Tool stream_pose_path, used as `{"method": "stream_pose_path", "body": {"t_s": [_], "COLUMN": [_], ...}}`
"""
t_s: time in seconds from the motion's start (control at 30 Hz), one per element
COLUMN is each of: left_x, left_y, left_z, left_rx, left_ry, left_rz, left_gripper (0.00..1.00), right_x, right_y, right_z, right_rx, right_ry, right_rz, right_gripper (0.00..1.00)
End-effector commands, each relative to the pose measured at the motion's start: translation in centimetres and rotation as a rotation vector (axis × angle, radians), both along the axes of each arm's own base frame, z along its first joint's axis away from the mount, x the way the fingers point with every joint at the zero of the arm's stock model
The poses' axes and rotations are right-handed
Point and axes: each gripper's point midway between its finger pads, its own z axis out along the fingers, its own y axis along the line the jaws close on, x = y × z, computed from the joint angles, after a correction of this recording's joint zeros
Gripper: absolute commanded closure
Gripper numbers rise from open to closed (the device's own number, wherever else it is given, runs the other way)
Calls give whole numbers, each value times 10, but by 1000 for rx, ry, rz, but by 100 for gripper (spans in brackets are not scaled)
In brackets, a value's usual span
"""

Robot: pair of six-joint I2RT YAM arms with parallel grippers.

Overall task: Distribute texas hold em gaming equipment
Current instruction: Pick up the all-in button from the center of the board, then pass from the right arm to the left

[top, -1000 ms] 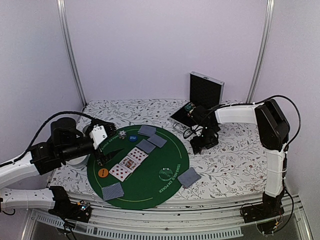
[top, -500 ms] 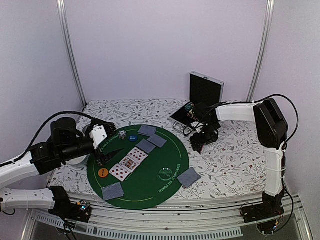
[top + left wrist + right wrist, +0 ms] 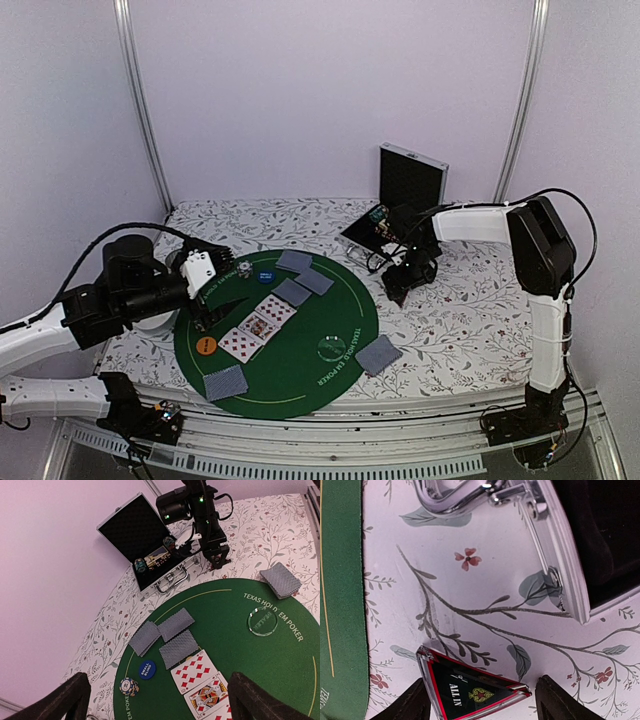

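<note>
The small dark red-edged triangle (image 3: 470, 692), marked ALL IN, lies on the floral cloth right of the green mat (image 3: 300, 375). My right gripper (image 3: 480, 702) stands open astride it, one finger on each side and a small gap at its right tip. On the mat lie face-down cards (image 3: 175, 625), face-up cards (image 3: 197, 672), a blue disc (image 3: 147, 669), a chip stack (image 3: 129, 686), an orange disc (image 3: 206, 346), a clear dealer disc (image 3: 262, 621) and a deck (image 3: 281, 579). My left gripper (image 3: 157, 677) hangs open above the mat's left side, holding nothing.
An open aluminium case (image 3: 142, 537) with chips and cards inside stands behind the mat; its handle (image 3: 465, 497) lies just beyond the triangle. Another face-down pair of cards (image 3: 225, 382) sits at the mat's near-left edge. Walls and frame posts enclose the table.
My right gripper has shifted a little toward the case and still sits low over the triangle. The left arm has barely moved.
</note>
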Motion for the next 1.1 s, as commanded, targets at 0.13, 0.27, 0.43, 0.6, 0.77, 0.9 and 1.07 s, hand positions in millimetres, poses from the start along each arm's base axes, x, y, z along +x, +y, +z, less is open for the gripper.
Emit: {"method": "stream_pose_path", "body": {"t_s": [0.13,0.27,0.43,0.6,0.77,0.9,1.07], "left_x": [-3,-4,-3,-4,-9,-10,-7], "left_y": [-3,-3,-3,-4,-7,-7,-4], "left_z": [-3,-3,-3,-2,-1,1,4], "left_rx": [3,4,4,1,-7,-12,-17], "left_ry": [-4,-2,-2,-3,2,-1,-9], "left_rz": [-18,-21,-21,-22,-54,-63,-35], "left_gripper": [2,2,2,2,2,2,2], "right_x": [-16,-17,-14,-12,-16,-19,-30], "right_y": [-4,2,24,37,54,77,135], "right_z": [-26,-19,7,29,48,64,84], "right_rx": [-31,-23,48,113,164,193,277], "right_ry": [81,73,39,16,18,-4,-17], "right_rz": [13,20,52,66,99,142,232], "right_gripper": [33,38,40,41,42,42,42]}}
